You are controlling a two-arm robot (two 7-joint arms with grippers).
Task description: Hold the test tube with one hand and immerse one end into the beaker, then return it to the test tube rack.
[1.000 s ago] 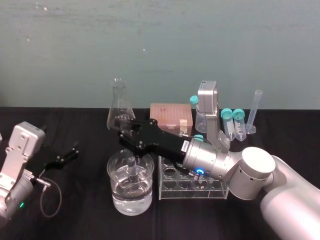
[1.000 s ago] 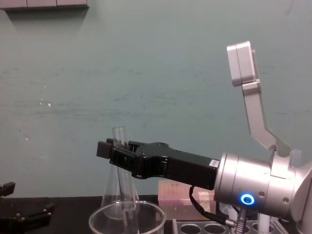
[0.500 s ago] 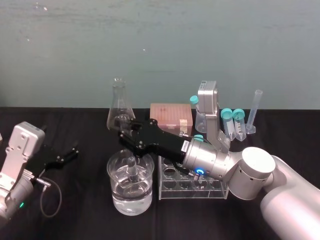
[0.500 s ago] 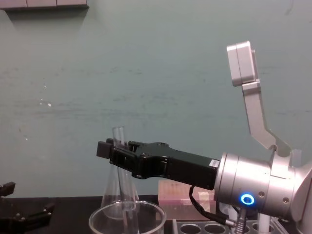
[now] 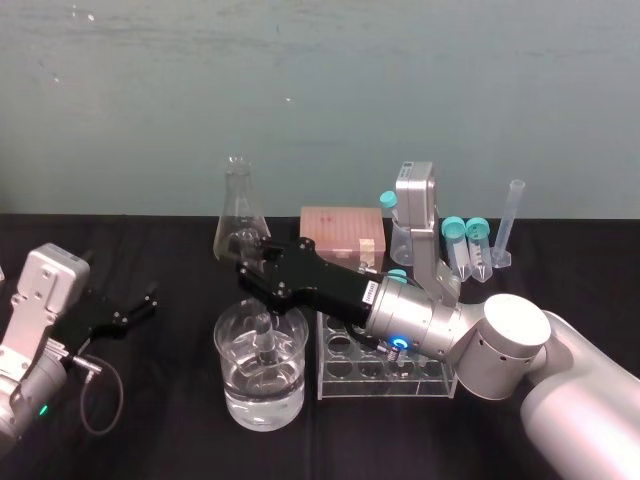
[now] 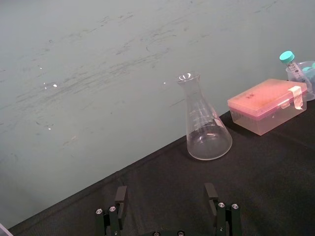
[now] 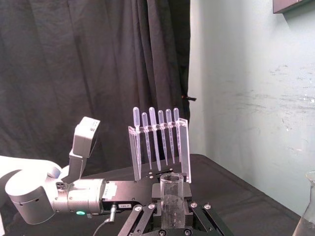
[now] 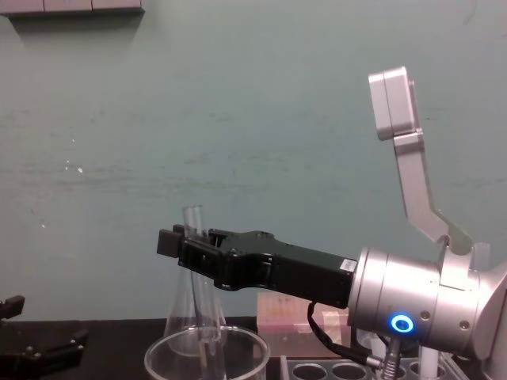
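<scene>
Black-clothed bench [image 5: 150, 420] under a scuffed teal wall. Over the beaker [image 5: 262, 390], just left of the test tube rack [image 5: 385, 372]: right pincer [image 5: 262, 270], clamped on the test tube [image 5: 264, 338] near its upper part, with the open mouth poking above the fingers in the chest view. Tube close to upright, lower end down inside the beaker and, by the look of it, at or under the liquid line. Off toward the left edge of the bench: left pincer [image 5: 135, 308], spread wide, gripping nothing, parked.

To do the dip well: keep the grip firm and the tube plumb, hold clear of the glass wall and the thick rim, and stop short of the bottom. For the way out, lift straight up until the round end clears the rim, and only then swing right toward the rack. Line up over a free hole before lowering, and loosen only once seated.

Counted: one test tube, one beaker, two racks, one conical flask [image 5: 238, 215], one pink lidded box [image 5: 340, 228], one slim footed cylinder [image 5: 508, 228], at least three teal-capped tubes [image 5: 457, 252].
</scene>
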